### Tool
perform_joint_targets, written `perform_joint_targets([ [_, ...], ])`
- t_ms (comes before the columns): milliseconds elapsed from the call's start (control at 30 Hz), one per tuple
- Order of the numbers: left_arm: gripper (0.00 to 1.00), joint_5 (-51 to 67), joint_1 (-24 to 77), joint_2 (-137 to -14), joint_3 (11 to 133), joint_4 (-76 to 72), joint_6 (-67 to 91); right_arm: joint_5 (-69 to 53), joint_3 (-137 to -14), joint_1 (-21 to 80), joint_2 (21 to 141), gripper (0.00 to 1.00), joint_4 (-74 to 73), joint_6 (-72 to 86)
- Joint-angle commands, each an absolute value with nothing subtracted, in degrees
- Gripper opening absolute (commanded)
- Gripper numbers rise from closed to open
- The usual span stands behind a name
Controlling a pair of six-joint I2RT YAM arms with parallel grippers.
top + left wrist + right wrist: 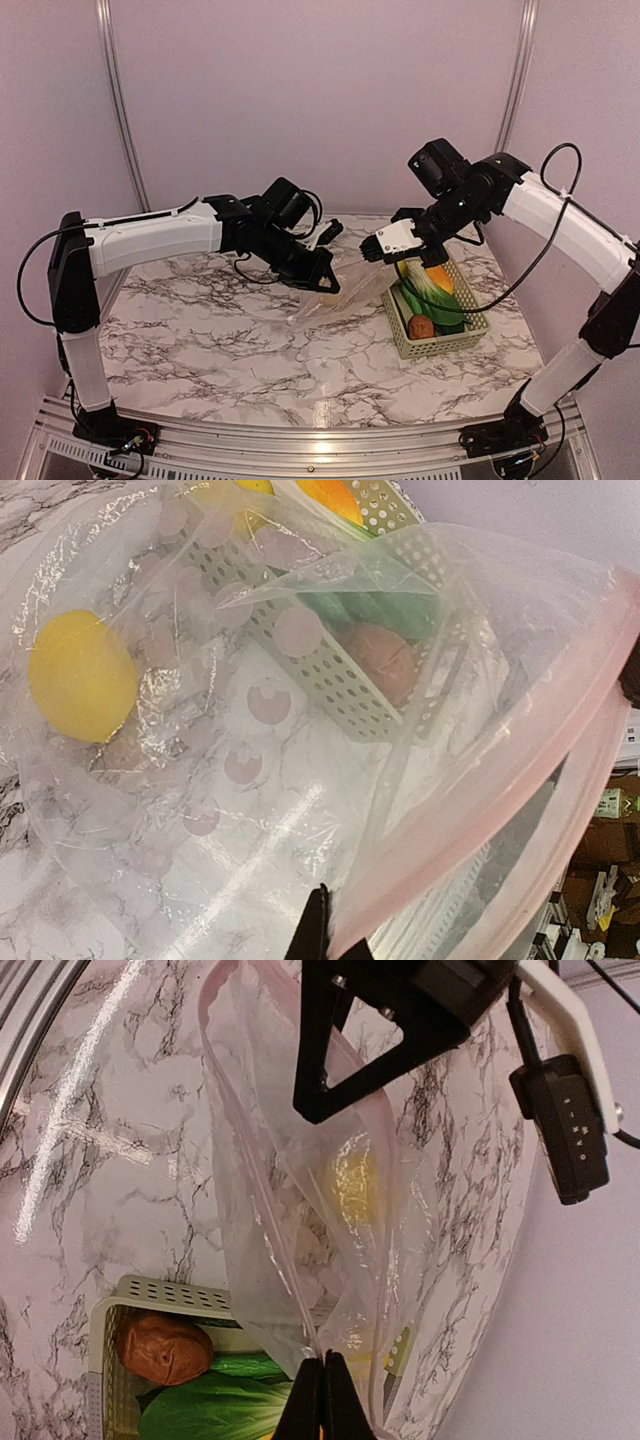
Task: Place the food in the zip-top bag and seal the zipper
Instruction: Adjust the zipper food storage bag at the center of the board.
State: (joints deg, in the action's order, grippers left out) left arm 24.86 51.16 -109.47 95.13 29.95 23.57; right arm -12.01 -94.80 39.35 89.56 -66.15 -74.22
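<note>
The marble table [220, 330] carries everything. Above it the bag [290, 1190] is stretched between the two arms, mouth open, its pink zipper [500, 805] unsealed. The basket [440, 347] sits on the table's right side, just beside the bag. The left gripper [318, 935] is pressed together on the bag's zipper edge. The right gripper [322, 1385], fingers closed tight, pinches the opposite edge above the basket. In the basket lie the leafy vegetable [215, 1405], the orange piece [438, 275] and the potato [162, 1348]. One yellow fruit [80, 675] lies inside the bag.
</note>
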Motion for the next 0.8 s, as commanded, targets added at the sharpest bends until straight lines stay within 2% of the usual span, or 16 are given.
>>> perform_joint_targets([
  [0,0.0,22.07,50.19,-110.15,96.41,32.04,22.98,-13.9,-89.53,39.86,82.17,0.0,-66.59,-76.6],
  [133,0.0,23.16,50.19,-109.65,96.15,29.93,23.56,-13.56,-84.26,39.81,79.73,0.0,-63.08,-78.38],
  [300,0.0,23.18,50.19,-109.12,96.23,30.07,23.32,-16.45,-86.73,40.22,80.94,0.01,-62.92,-76.94],
  [400,0.0,23.44,50.19,-108.54,96.48,30.09,23.06,-16.64,-88.51,42.02,82.49,0.19,-63.3,-74.99],
  [467,0.0,22.35,50.19,-108.1,96.91,30.25,22.93,-17.0,-89.23,42.68,83.01,0.22,-62.34,-72.03],
  [633,0.0,12.38,48.87,-107.11,101.13,37.48,22.53,-18.89,-93.6,41.6,83.96,0.23,-60.11,-64.08],
  [767,0.0,-0.34,45.64,-104.5,105.61,47.75,24.09,-25.8,-98.49,34.65,83.95,0.26,-56.81,-56.59],
])
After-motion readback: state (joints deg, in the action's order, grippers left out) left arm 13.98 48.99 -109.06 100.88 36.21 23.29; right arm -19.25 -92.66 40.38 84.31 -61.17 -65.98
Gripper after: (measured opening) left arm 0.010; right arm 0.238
